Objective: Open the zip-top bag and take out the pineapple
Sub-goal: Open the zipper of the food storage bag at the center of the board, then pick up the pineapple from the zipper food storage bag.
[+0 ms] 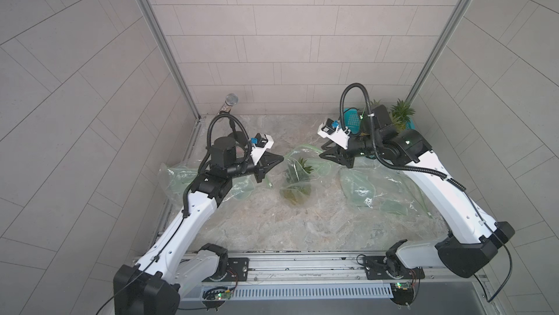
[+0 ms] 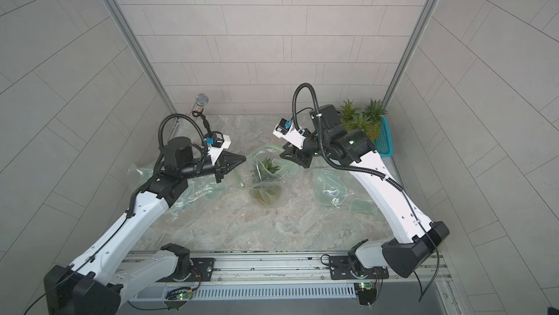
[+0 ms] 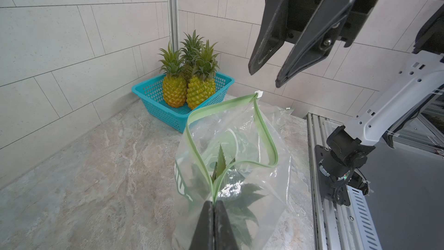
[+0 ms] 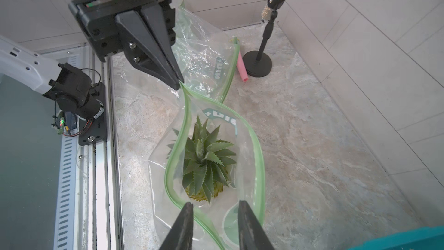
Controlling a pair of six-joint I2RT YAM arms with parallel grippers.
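Left claw [image 3: 213, 204] is clamping, jaws pressed together, on one end of the green zip strip of the clear plastic zip-top bag [image 4: 247, 179]. It is holding that corner up off the beige marbled tabletop [image 4: 312, 116]. From the pinch point the two halves of the strip are spreading into a wide loop, so the mouth is gaping. A small white slider tab [image 3: 259, 93] is sitting at the end of the strip farthest from the left claw, just beneath the right claw.

Right claw [image 4: 215, 203] is hovering over that far end of the mouth, jaws standing partly apart and gripping nothing. In the left wrist view it is hanging clear of the bag.

The small yellow pineapple with a green crown [image 4: 206, 164] is sitting inside the bag, below and between the two claws. Its crown is pointing up at the opening and its body is resting low against the tabletop.

Beyond the right claw, in the corner, a teal plastic lattice basket [image 3: 153, 97] is holding more upright pineapples [image 3: 174, 90].

Behind the left claw a crumpled empty clear bag [image 4: 204, 52], a pink tube [image 4: 242, 68] and a black round-based microphone stand [image 4: 257, 61] are standing by. Another flattened clear bag [image 1: 363, 189] is lying under the right arm.
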